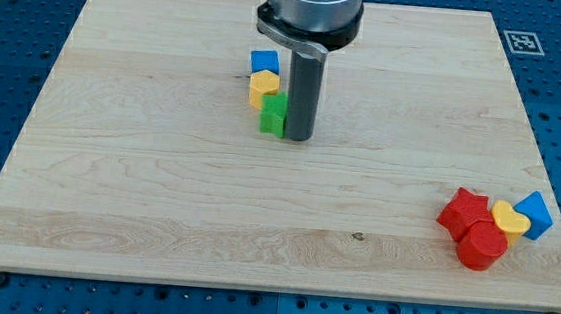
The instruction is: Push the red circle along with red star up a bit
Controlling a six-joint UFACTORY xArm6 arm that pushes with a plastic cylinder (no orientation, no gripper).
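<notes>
The red circle [480,246] sits near the view's bottom right corner of the wooden board. The red star [464,212] touches it on its upper left. A yellow heart [509,219] lies against both on the right, with a blue block [535,214] beside it. My tip [298,138] rests on the board near the view's top centre, right next to a green block [274,114], far to the upper left of the red blocks.
A yellow block [264,89] and a blue block [264,62] stand in a line above the green one, left of the rod. The board's right edge [557,209] runs close to the red group. A blue pegboard table surrounds the board.
</notes>
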